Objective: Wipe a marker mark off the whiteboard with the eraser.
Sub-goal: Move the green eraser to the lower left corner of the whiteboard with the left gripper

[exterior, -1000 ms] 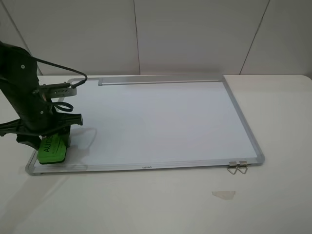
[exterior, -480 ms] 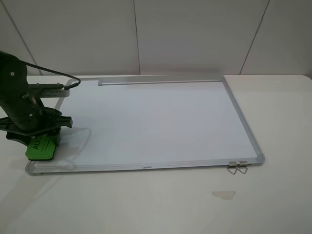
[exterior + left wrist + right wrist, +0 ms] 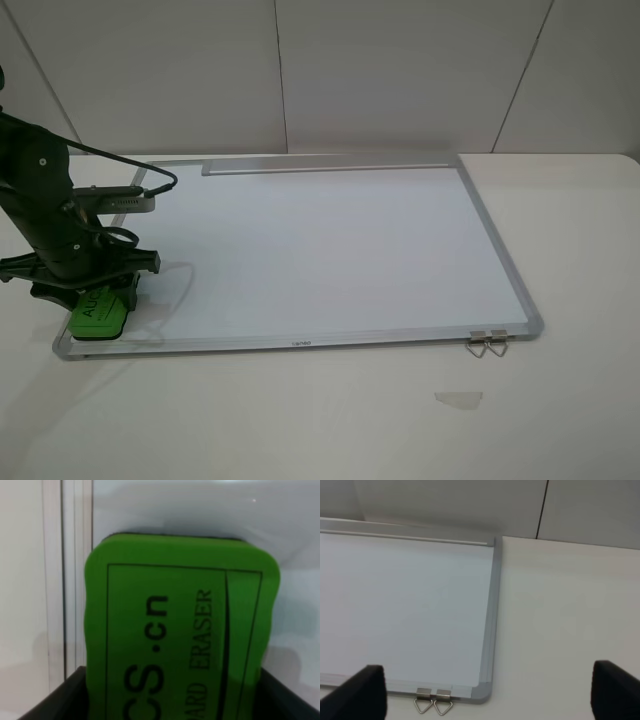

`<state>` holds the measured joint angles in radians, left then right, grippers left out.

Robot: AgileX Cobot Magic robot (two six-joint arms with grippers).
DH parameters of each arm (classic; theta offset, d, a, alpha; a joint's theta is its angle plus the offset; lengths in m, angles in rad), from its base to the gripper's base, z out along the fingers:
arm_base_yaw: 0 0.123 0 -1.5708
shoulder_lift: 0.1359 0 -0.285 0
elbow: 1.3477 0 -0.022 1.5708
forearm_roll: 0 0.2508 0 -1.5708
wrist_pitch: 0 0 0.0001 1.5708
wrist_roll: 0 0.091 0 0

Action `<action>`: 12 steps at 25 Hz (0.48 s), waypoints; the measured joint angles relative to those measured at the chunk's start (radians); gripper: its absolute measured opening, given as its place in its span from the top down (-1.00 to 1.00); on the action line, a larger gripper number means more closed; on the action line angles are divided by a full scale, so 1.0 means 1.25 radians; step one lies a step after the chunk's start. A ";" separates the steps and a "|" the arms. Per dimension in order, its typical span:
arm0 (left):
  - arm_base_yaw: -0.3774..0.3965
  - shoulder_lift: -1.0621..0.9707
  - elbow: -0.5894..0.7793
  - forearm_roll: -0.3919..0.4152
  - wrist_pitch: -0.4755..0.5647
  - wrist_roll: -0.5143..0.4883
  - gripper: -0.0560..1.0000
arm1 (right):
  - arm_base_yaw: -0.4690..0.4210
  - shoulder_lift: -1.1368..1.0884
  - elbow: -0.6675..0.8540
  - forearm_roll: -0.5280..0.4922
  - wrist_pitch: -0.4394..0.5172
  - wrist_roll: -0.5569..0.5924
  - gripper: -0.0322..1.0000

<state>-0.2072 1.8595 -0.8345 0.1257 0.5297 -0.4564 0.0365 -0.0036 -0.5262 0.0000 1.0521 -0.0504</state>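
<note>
The whiteboard point(image 3: 320, 240) lies flat on the table, and no marker mark shows on it in any view. My left gripper point(image 3: 96, 288) is shut on the green eraser point(image 3: 98, 311) and presses it onto the board's near left corner. Close up in the left wrist view, the eraser point(image 3: 180, 630) sits between the dark fingers point(image 3: 55, 702), next to the board's frame point(image 3: 75, 580). The right gripper point(image 3: 489, 692) is open, with its fingers point(image 3: 362, 692) wide apart in the air short of the whiteboard's point(image 3: 405, 605) near side. It is outside the exterior view.
A grey tray strip point(image 3: 325, 165) runs along the board's far edge. Two metal hanging clips point(image 3: 486, 344) stick out at the near right corner, also seen as clips point(image 3: 434, 704). A scrap of clear tape point(image 3: 459, 399) lies on the white table. A wall stands close behind.
The left gripper carried the eraser to the left over the board's edge, then back a little to the right. It stayed in the near left corner.
</note>
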 joint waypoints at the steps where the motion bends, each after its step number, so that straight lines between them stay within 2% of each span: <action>1: 0.000 0.000 0.000 0.000 0.001 0.000 -0.23 | 0.000 0.000 0.000 0.000 0.000 0.000 -0.64; 4: 0.000 0.000 0.000 0.000 0.001 -0.004 -0.24 | 0.000 0.000 0.000 0.000 0.000 0.000 -0.64; 7: 0.000 0.002 0.000 -0.004 0.008 -0.006 -0.38 | 0.000 0.000 0.000 0.000 0.000 0.000 -0.64; 12: 0.000 0.002 0.000 -0.013 0.016 -0.006 -0.43 | 0.000 0.000 0.000 0.000 0.000 0.000 -0.64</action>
<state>-0.2072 1.8616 -0.8345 0.1099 0.5500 -0.4644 0.0365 -0.0036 -0.5262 0.0000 1.0521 -0.0504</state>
